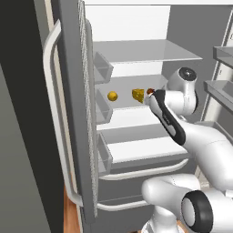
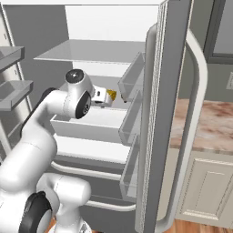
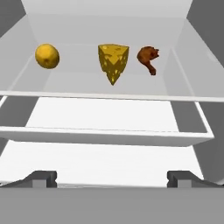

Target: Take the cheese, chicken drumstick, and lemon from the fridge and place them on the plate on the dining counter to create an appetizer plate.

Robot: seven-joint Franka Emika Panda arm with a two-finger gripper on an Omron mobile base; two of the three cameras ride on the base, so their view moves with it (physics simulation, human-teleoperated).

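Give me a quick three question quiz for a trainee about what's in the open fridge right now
1. True or false: the end effector is closed on the cheese.
2. In the hand view, which item sits between the lemon and the chicken drumstick? A) cheese B) plate C) cup
3. Fill in: all three foods rest on the same fridge ____.

Key: 1. False, it is open and holds nothing. 2. A. 3. Shelf.
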